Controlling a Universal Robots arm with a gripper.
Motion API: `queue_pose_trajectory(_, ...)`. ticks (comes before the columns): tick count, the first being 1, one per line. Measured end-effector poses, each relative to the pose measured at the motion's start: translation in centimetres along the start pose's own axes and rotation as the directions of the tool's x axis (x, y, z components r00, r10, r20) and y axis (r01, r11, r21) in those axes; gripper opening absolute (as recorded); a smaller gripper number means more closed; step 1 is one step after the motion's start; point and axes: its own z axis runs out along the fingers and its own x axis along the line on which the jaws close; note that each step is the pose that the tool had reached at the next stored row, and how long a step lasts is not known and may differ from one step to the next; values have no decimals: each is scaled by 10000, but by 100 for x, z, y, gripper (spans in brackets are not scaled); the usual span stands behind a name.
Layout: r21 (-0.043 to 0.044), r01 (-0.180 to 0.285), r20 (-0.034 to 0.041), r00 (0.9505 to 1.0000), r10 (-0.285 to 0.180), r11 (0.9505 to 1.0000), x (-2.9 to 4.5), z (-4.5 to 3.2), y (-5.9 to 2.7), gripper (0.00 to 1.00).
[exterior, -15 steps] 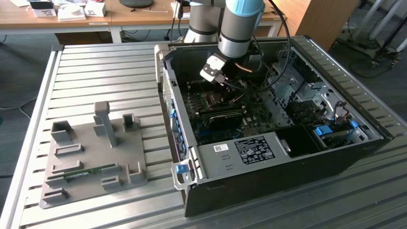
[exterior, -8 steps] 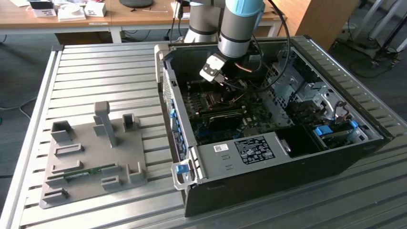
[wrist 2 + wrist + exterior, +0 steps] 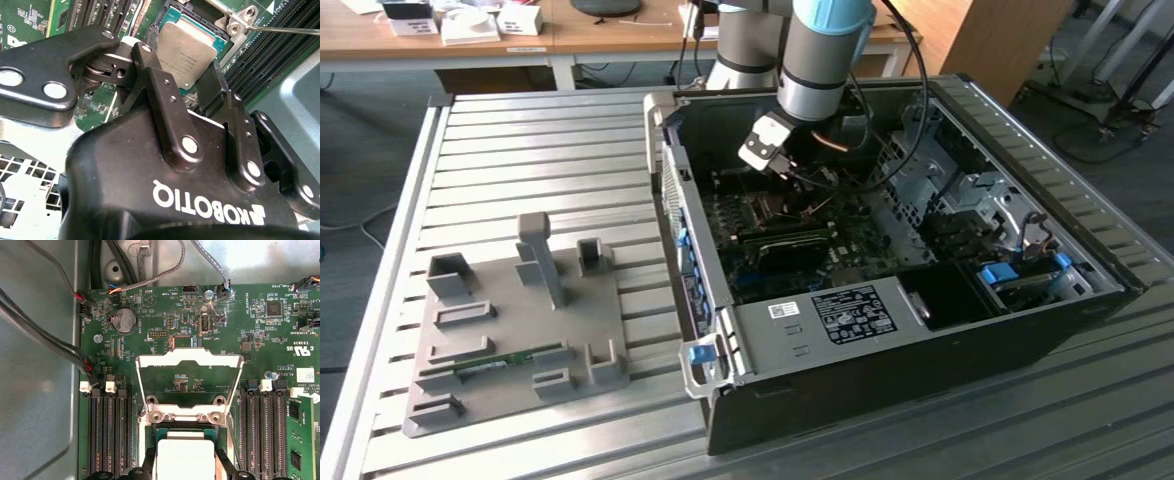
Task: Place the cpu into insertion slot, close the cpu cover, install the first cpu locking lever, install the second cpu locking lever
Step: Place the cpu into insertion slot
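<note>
While the black gripper (image 3: 184, 59) hangs low inside the open black computer case (image 3: 854, 395), the small square cpu with its silvery-grey metal top (image 3: 187, 47) lies at the insertion slot (image 3: 180, 432) on the green motherboard (image 3: 165, 315). Whether the gripper clasps the cpu or has let it go, I cannot tell. The thin metal-framed cpu cover (image 3: 190, 356) stands raised open just beyond. In the second wrist view the gripper's body hides one corner of the cpu, and the first wrist view cuts off its near edge.

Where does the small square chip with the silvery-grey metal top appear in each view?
Exterior view: hidden under the black gripper, inside the computer case.
Second wrist view: the cpu lies just past the gripper.
First wrist view: the cpu lies beside the open metal cpu cover frame.
Shared landmark: the gripper.
</note>
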Motion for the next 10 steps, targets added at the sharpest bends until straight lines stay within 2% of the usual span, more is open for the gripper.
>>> queue_pose_trajectory(10, 0, -1, 0, 10000, 1, 10000, 0, 17, 0, 54)
